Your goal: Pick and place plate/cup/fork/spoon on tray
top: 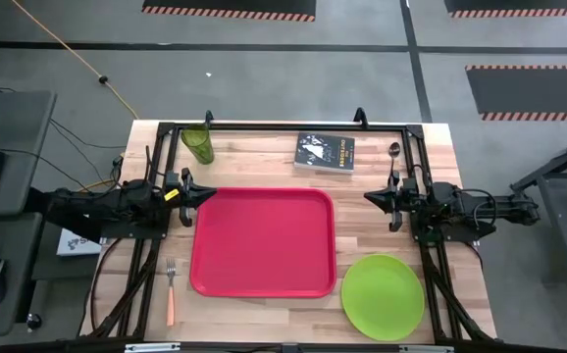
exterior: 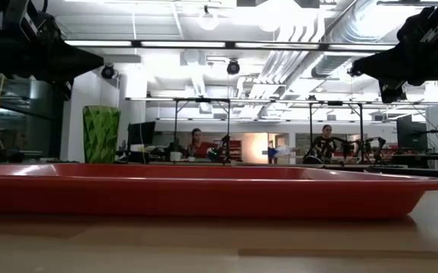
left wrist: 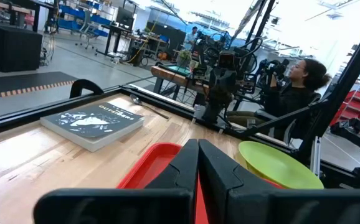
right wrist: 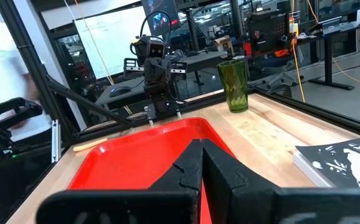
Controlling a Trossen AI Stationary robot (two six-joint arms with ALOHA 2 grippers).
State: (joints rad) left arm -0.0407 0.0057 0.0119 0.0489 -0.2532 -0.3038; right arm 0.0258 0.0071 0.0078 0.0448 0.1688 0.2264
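The left pincer (top: 210, 193) and the right pincer (top: 370, 197) are both clenched and empty, facing each other across the large red rectangular plastic tray (top: 264, 241). The high view shows the orange-handled fork (top: 170, 290) left of the tray, the round lime-green plastic plate (top: 383, 296) by its right near corner, and the translucent green cup (top: 197, 143) on the wooden table (top: 254, 157).
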